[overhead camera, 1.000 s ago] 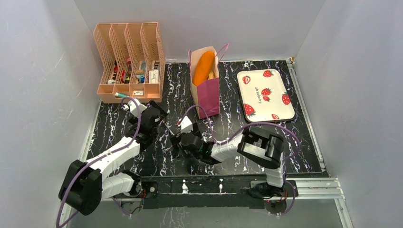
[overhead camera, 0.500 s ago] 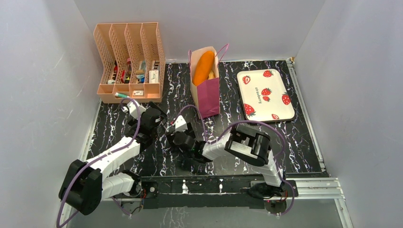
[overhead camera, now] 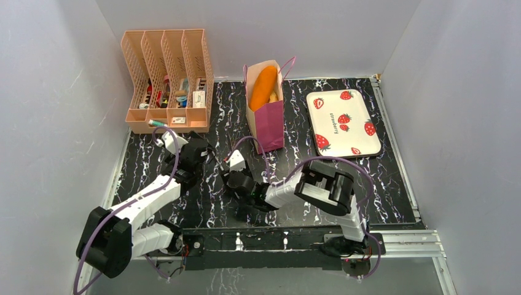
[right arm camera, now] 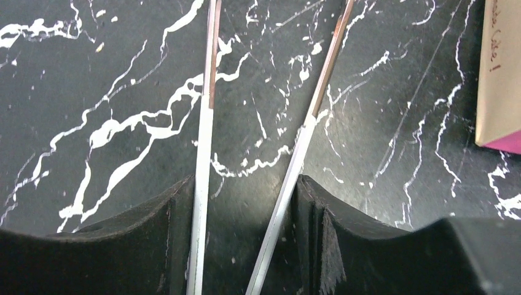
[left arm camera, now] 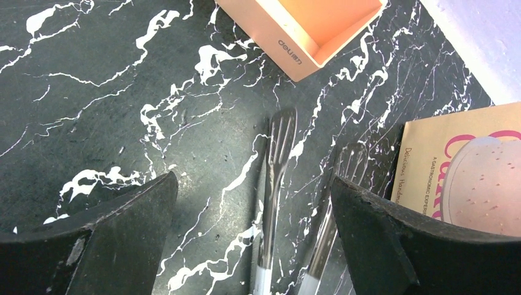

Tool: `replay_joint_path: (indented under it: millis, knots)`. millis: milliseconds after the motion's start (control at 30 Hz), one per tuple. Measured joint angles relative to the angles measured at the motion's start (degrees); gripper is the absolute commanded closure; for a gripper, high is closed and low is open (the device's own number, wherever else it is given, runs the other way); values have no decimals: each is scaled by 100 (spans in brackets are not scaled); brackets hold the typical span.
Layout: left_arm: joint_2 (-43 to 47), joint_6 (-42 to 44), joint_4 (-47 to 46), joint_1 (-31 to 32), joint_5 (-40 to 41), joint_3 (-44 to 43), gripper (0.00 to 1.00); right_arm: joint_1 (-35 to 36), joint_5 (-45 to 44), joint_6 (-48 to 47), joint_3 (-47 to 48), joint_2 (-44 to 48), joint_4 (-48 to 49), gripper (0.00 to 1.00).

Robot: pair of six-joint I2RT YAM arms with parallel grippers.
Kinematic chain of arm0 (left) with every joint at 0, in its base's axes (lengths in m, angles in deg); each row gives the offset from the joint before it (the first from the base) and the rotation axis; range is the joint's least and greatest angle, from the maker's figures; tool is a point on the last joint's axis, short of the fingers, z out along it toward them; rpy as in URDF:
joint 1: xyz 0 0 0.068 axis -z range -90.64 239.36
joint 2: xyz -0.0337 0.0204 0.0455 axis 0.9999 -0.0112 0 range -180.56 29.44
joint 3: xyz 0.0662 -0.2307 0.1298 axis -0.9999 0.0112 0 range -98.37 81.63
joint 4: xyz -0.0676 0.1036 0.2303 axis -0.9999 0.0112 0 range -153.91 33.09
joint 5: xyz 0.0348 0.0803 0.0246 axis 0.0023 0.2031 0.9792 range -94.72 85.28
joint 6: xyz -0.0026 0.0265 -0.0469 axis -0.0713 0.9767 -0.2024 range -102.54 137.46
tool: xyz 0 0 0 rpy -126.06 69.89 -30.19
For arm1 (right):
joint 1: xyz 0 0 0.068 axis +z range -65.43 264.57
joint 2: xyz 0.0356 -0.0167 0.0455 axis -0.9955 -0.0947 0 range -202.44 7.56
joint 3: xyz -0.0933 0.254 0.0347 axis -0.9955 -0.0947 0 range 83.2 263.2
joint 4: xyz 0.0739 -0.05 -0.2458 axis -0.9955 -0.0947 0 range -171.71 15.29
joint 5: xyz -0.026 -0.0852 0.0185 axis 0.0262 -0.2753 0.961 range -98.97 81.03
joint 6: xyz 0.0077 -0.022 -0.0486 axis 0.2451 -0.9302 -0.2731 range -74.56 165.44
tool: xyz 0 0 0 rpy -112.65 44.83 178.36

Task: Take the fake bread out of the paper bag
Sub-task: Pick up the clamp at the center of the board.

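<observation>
Nothing of the task proper is done. The fake bread [overhead camera: 264, 86] stands on end in the open mouth of the paper bag [overhead camera: 268, 120], which is upright at the upper middle of the top view, between the peach file rack [overhead camera: 167, 80] at upper left and the strawberry tray [overhead camera: 343, 123] at upper right. The tray is bare.

The work in hand is a preparatory one, judging by where the arms are: getting hold of the tongs [right arm camera: 203, 141] that lie on the dark marbled table [overhead camera: 381, 190] below the bag, in the middle of the top view.

The right gripper [right arm camera: 246, 196] is about half closed, its fingers [right arm camera: 178, 215] set against the outer sides of the two tong arms, which run up the frame between them. Whether the tongs have left the table I cannot tell from this angle.

The left gripper [left arm camera: 255, 184] is spread wide and holds nothing; it hangs over the tongs' slotted tips, with the bag's corner at the right edge of its view (and the rack's corner at the top).

What is left: secure the tongs, reach into the bag, pinch the bread and lift it clear.
</observation>
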State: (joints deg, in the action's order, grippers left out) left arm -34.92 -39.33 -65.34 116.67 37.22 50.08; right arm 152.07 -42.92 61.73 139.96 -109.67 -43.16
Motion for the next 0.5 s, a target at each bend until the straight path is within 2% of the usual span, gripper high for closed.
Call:
replay_joint_path:
  millis: [100,500]
  knots:
    - [37,-50,55,-81,-37,-13,14,9,133,2,-260,256,-57,55]
    - [1126,-398,332,-396,-210,13,12,328,415,-282,-490,1683,-223,55]
